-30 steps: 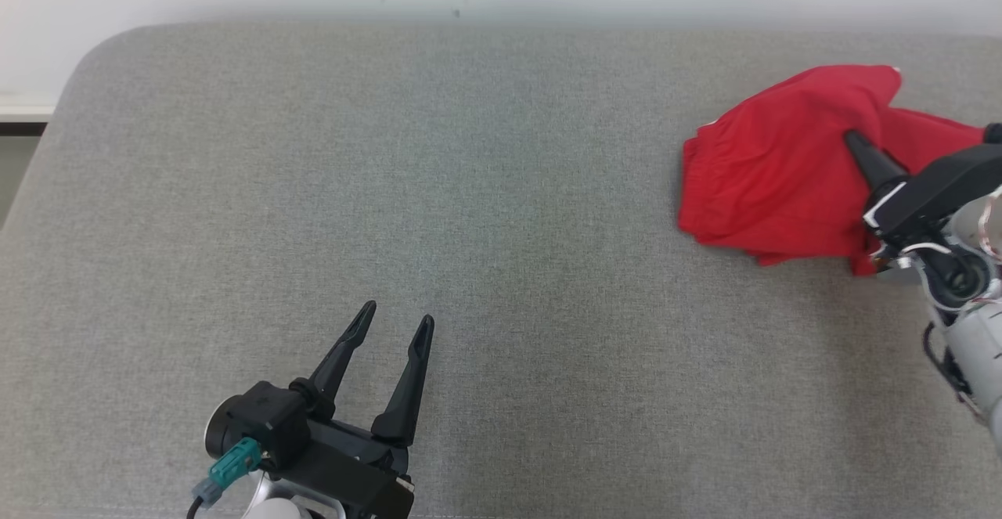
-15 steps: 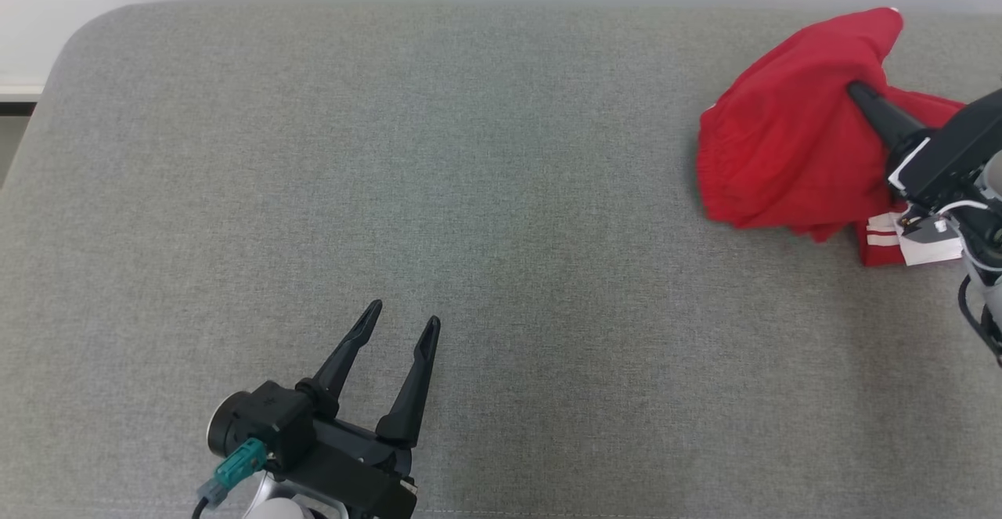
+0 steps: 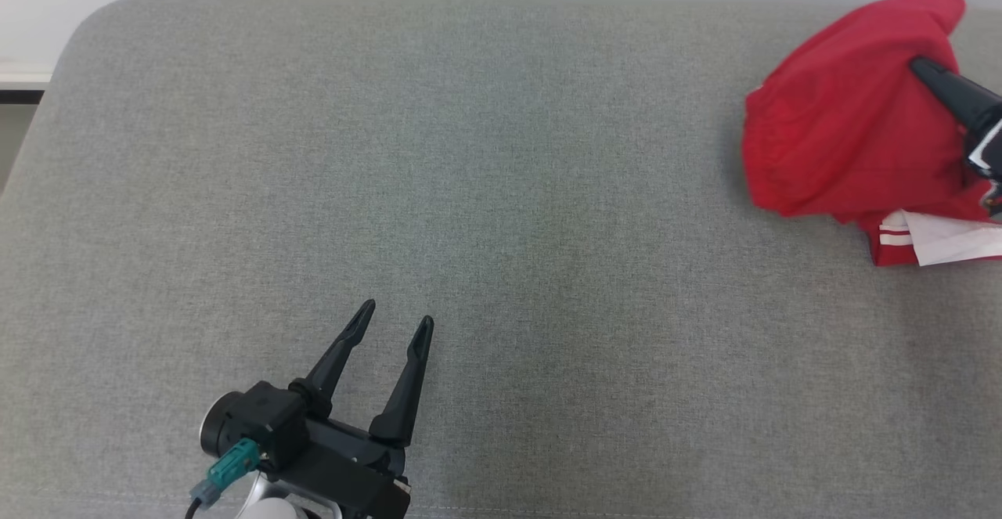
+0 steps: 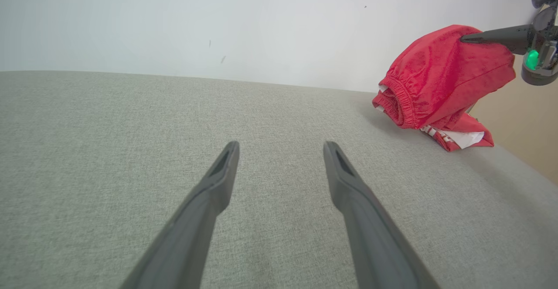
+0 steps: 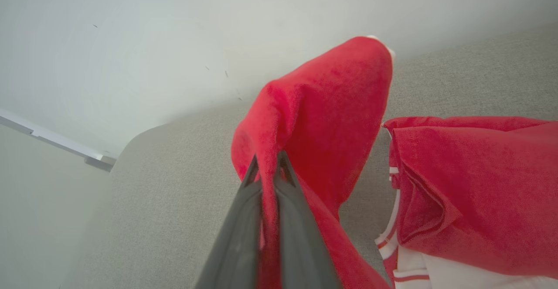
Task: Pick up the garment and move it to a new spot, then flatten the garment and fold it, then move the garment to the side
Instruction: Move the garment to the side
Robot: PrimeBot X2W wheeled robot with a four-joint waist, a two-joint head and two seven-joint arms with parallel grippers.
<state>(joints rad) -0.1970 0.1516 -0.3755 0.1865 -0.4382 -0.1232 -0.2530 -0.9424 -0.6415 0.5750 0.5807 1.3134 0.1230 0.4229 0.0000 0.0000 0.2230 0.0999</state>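
Note:
The garment [image 3: 841, 135] is a crumpled red piece with white stripes, at the far right of the grey surface. Part of it hangs lifted, while a lower part [image 3: 935, 241] rests on the surface. My right gripper [image 3: 917, 69] is shut on a fold of the red cloth; in the right wrist view the two fingers [image 5: 250, 206] pinch the garment [image 5: 322, 114] between them. From the left wrist view the garment [image 4: 429, 79] hangs from the right gripper [image 4: 464, 39]. My left gripper [image 3: 395, 315] stands open and holds nothing, low on the left, far from the garment [image 4: 279, 146].
The grey padded surface [image 3: 501, 214] has rounded corners, and a pale wall runs behind it. The surface's right edge [image 4: 514, 158] drops off close to the garment. At the far left is a white ledge [image 3: 23, 77].
The right gripper has lifted the garment and carried it right and further back, uncovering a striped white and red part below. The left gripper stays open in place. The head camera shifted slightly.

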